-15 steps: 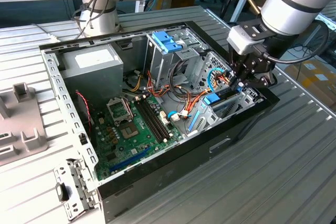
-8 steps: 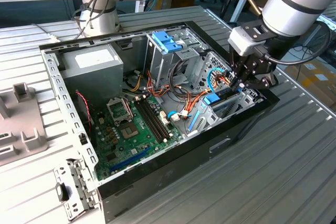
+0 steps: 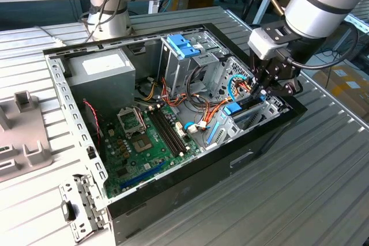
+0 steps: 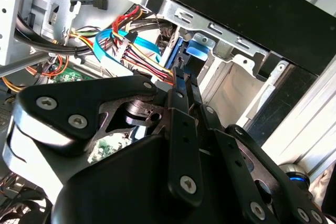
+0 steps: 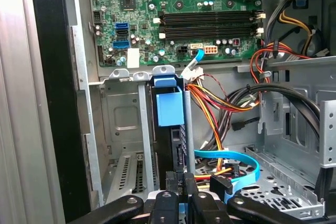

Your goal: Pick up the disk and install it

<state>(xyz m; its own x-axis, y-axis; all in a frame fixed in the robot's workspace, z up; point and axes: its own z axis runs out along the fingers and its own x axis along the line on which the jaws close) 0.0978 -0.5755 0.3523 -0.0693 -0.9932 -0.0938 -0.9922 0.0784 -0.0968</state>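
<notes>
The disk [image 3: 232, 109] stands on edge in a slot of the metal drive bay [image 3: 253, 120] at the case's front corner, on the exterior view's right. Its blue end tab [image 5: 169, 108] points toward the motherboard, and its dark body [image 5: 176, 148] runs back toward my fingers. A blue side rail [image 4: 176, 51] shows in the second wrist view. My gripper [image 3: 260, 91] hangs over the disk's outer end. The fingers [image 4: 179, 85] are shut, tips close together at that end [image 5: 182, 198]. Whether they press on the disk is hidden.
The open computer case [image 3: 190, 171] lies on a slatted metal table. Red, orange and yellow wires [image 5: 215, 114] and a thin blue cable [image 5: 239, 160] crowd the bay's side. A tall cage with a blue latch [image 3: 183, 44], the motherboard [image 3: 138, 142] and a power supply [image 3: 104, 67] fill the case.
</notes>
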